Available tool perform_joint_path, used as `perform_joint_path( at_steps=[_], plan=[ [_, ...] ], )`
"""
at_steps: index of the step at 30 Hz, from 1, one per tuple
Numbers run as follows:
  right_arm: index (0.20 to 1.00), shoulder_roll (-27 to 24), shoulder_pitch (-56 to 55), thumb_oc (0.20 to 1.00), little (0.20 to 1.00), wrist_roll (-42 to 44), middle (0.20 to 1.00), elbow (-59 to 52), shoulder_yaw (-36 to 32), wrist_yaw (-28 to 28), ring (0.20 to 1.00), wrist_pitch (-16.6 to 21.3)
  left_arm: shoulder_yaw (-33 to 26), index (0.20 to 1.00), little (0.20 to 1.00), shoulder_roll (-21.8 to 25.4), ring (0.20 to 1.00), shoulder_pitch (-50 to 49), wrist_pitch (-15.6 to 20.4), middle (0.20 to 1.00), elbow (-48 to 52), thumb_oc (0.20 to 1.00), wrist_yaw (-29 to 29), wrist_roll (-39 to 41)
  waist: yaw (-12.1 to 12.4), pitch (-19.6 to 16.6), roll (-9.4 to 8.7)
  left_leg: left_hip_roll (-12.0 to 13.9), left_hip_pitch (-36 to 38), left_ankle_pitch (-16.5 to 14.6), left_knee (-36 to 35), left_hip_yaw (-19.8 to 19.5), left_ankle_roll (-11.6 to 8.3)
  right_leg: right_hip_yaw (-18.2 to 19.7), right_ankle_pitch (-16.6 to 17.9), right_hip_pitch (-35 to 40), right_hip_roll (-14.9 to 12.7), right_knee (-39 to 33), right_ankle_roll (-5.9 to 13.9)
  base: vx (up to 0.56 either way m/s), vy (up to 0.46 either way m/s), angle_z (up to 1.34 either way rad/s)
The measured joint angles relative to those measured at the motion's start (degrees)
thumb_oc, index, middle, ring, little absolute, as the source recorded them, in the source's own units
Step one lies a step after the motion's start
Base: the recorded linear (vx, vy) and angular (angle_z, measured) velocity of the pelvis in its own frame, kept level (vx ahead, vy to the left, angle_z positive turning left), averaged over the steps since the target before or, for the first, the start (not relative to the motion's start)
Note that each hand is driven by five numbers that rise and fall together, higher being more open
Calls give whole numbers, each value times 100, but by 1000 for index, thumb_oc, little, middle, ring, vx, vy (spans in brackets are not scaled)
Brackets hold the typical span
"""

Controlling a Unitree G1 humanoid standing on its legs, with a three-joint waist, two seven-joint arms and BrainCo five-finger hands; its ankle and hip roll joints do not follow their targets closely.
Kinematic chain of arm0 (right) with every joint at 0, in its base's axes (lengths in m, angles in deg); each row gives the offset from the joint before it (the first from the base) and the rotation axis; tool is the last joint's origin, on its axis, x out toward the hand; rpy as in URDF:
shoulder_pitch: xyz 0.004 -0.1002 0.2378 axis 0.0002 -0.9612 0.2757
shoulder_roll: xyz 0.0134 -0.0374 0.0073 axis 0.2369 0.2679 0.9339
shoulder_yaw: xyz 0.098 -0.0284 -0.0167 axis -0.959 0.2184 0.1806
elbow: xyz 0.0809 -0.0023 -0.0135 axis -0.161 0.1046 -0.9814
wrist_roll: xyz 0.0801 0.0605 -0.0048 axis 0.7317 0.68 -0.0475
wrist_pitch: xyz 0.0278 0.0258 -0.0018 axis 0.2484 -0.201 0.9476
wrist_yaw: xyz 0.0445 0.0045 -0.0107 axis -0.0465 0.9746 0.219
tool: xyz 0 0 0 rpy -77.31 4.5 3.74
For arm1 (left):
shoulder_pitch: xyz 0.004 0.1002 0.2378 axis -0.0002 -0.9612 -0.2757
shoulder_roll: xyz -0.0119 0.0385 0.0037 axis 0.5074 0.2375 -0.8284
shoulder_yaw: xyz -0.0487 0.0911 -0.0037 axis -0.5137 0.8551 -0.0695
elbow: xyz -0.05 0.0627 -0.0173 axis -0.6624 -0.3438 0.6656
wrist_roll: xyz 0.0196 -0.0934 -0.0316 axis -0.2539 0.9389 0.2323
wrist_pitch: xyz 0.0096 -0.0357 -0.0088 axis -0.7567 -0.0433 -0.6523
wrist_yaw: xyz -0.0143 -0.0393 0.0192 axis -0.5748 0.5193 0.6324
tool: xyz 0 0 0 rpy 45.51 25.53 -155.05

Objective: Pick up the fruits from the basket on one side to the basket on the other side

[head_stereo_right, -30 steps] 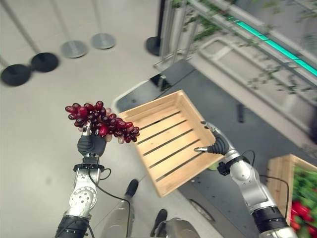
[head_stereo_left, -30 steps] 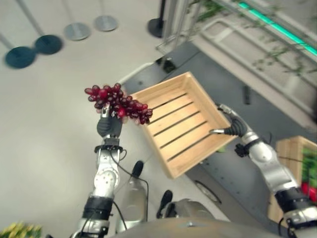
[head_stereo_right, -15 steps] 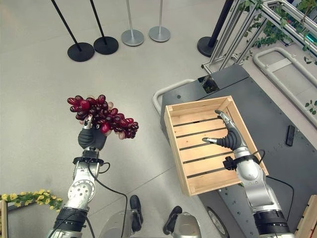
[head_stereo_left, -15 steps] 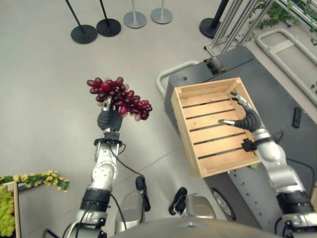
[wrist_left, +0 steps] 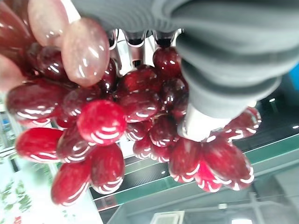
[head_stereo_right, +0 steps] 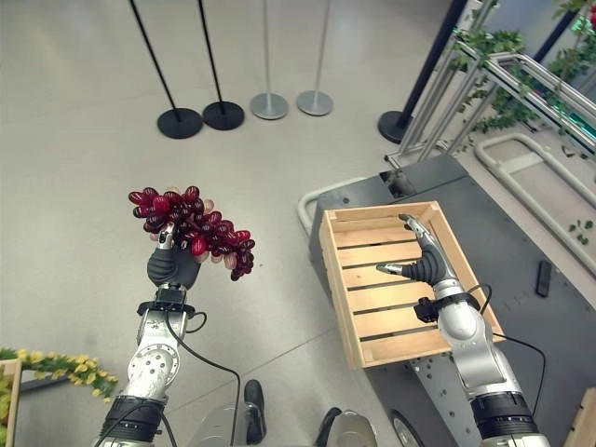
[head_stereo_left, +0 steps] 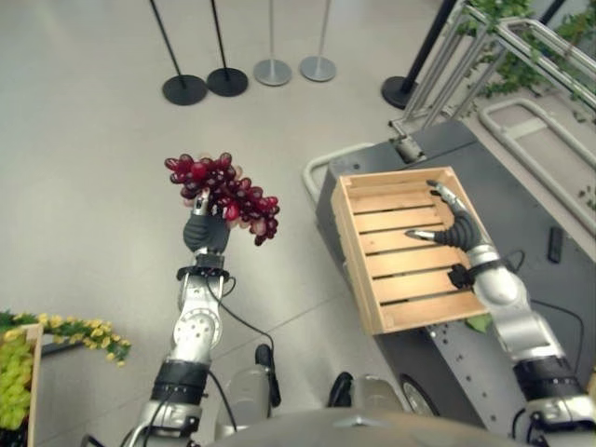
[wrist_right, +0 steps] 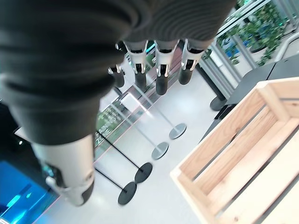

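Note:
A bunch of dark red grapes is held up over the floor, with my left hand shut round its underside. In the left wrist view the grapes press against the curled fingers and the thumb. To the right, an empty slatted wooden crate rests on a dark grey cart. My right hand hovers over the crate's right half, open and holding nothing. The right wrist view shows its straight fingers above the crate.
Black and silver stanchion bases stand on the far floor. A metal railing with green plants runs at the upper right. Another crate with green grapes and yellow flowers sits at the lower left. A small black object lies on the cart.
The whole picture has swung round, so the camera moved. The left hand still holds the grapes up and the right hand stays open over the crate.

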Motion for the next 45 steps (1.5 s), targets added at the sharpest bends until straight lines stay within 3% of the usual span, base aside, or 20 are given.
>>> perform_joint_path(
  at_steps=[3, 10, 16, 17, 19, 20, 21, 26, 28, 30, 31, 32, 33, 34, 35, 36, 38, 42, 43, 45],
  plan=[
    [1000, 2, 24, 1000, 1000, -29, 1000, -10, 71, 0, 1000, 3, -283, 200, 200, -55, 200, -217, 38, 200, 11, 200, -4, -3, 240, -113, 24, 25, -21, 153, -107, 60, -131, -140, 126, 18, 56, -523, -31, -42, -21, 8],
    [1000, 18, 48, 1000, 1000, -34, 1000, 130, 94, -32, 1000, 1, -238, 200, 200, -90, 200, -469, 70, 200, 8, 200, -5, -2, 234, -133, 62, 53, -42, 319, -255, -133, -162, -362, 176, 97, 167, -657, -108, -51, 56, 11],
    [1000, 21, -157, 1000, 1000, -36, 1000, 175, 61, -67, 1000, -13, -50, 200, 200, -86, 200, -288, 64, 200, -51, 200, -2, -4, 54, -125, 74, -162, -81, 387, -275, -510, -63, -556, 105, 233, 33, -380, 13, -17, -15, 39],
    [1000, 0, -291, 1000, 1000, -72, 1000, 178, 43, -78, 1000, -3, -53, 200, 200, -124, 200, -140, 74, 200, -120, 200, -7, -3, -119, -64, 158, -178, -5, 496, -449, -986, -23, 260, -42, -60, 296, 235, 71, -9, -72, 118],
    [1000, -69, -584, 1000, 1000, -112, 1000, 118, -23, -86, 1000, 8, -62, 200, 200, -22, 200, -15, 83, 200, -155, 200, -8, -13, -231, -62, 143, -241, 34, 732, -689, -1427, -142, 1196, -246, -148, 885, 140, -1, -60, -116, 126],
    [1000, -80, -654, 1000, 1000, -131, 1000, 119, -62, -86, 1000, 8, -60, 200, 200, 28, 200, -8, 85, 200, -148, 200, -8, -14, -244, -70, 75, -272, 55, 753, -737, -1414, -125, 1131, -206, -177, 867, -11, -33, -52, -84, 91],
    [1000, -90, -687, 1000, 1000, -131, 1000, 141, -159, -91, 1000, 8, -99, 200, 200, 29, 200, -49, 100, 200, -137, 200, -13, -18, -158, -89, -28, -379, 62, 791, -767, -1383, -179, 886, -189, -181, 810, -129, -502, -56, -95, 50],
    [1000, -108, -661, 1000, 1000, -130, 1000, 181, -226, -134, 1000, 6, -43, 200, 200, -124, 200, -283, 112, 200, -72, 200, -15, -15, 158, -50, 95, -167, -112, 988, -744, -1418, -428, 431, -192, -165, 1031, -210, -654, -175, -131, 38],
    [1000, -124, -647, 1000, 1000, -129, 1000, 184, -248, -196, 1000, 6, 120, 200, 200, -169, 200, -259, 70, 200, -77, 200, -23, -14, 65, 29, 181, -100, -225, 1135, -739, -1485, -560, 80, -143, -77, 1016, -375, -777, -144, -73, 81],
    [1000, -148, -546, 1000, 1000, -130, 1000, 186, -238, -210, 1000, 7, 192, 200, 200, -181, 200, -271, 66, 200, -74, 200, -44, -13, 216, 130, 267, -81, -309, 1145, -685, -1433, -633, -126, -212, -69, 1070, -264, -852, -186, -79, 58],
    [1000, -202, -512, 1000, 1000, -129, 1000, 174, -237, -219, 1000, 12, 208, 200, 200, -197, 200, -261, 65, 200, -74, 200, -59, -11, 186, 185, 356, -30, -441, 1095, -712, -1267, -786, -287, -225, -4, 1142, -245, -874, -227, -79, 124],
    [1000, -238, -499, 1000, 1000, -130, 1000, 180, -260, -266, 1000, 8, 232, 200, 200, -179, 200, -197, 49, 200, -65, 200, -72, -10, 20, 333, 294, 349, -583, 867, -446, -281, -978, -584, -269, 49, 992, -404, -1069, -132, -53, 110],
    [1000, -231, -464, 1000, 1000, -134, 1000, 194, -253, -273, 1000, 5, 218, 200, 200, -164, 200, -202, 49, 200, -64, 200, -74, -8, 110, 381, 216, 454, -572, 785, -282, 6, -931, -604, -229, 5, 889, -354, -1101, -138, -67, 84],
    [1000, -231, -338, 1000, 1000, -136, 1000, 201, -231, -281, 1000, 3, 155, 200, 200, -161, 200, -218, 41, 200, -67, 200, -69, -2, 150, 432, 103, 633, -570, 623, 265, 426, -839, -620, -124, 6, 794, -408, -1064, -49, -56, 12],
    [1000, -235, -293, 1000, 1000, -136, 1000, 197, -232, -291, 1000, 2, 118, 200, 200, -168, 200, -219, 29, 200, -69, 200, -69, -2, 140, 446, 74, 632, -578, 587, 478, 291, -890, -622, -112, 23, 750, -424, -1051, -27, -35, 30],
    [1000, -251, -177, 1000, 1000, -133, 1000, 198, -235, -306, 1000, -6, 132, 200, 200, -166, 200, -225, -14, 200, -66, 200, -71, -4, 78, 473, 40, 563, -312, 560, 769, -150, -926, -636, -109, 92, 661, -418, -1034, -9, -15, 28],
    [1000, -235, -142, 1000, 1000, -131, 1000, 189, -237, -326, 1000, -6, 186, 200, 200, -165, 200, -170, -63, 200, -63, 200, -74, -7, 39, 515, 3, 589, 34, 336, 749, -302, -763, -755, -101, 265, 584, -433, -1017, 2, 25, 33],
    [1000, -229, -165, 1000, 1000, -131, 1000, 182, -241, -332, 1000, -7, 217, 200, 200, -144, 200, -103, -135, 200, -15, 200, -109, -8, 44, 531, -44, 641, 236, 348, 534, -378, -779, -933, -93, 397, 538, -468, -902, 22, 100, 33],
    [1000, -208, -171, 1000, 1000, -131, 1000, 206, -244, -342, 1000, -7, 243, 200, 200, -75, 200, -120, -158, 200, -14, 200, -115, -9, 10, 531, -50, 729, 294, 166, 493, -399, -606, -1197, -62, 465, 501, -598, -877, 35, 118, 32],
    [1000, -108, -249, 1000, 1000, -131, 1000, 202, -280, -402, 1000, -7, 256, 200, 200, -37, 200, -162, -173, 200, -26, 200, -117, -8, -116, 520, -21, 1051, 450, 84, 411, -315, -732, -1505, -8, 605, 477, -649, -783, 20, 186, 54]
  ],
)
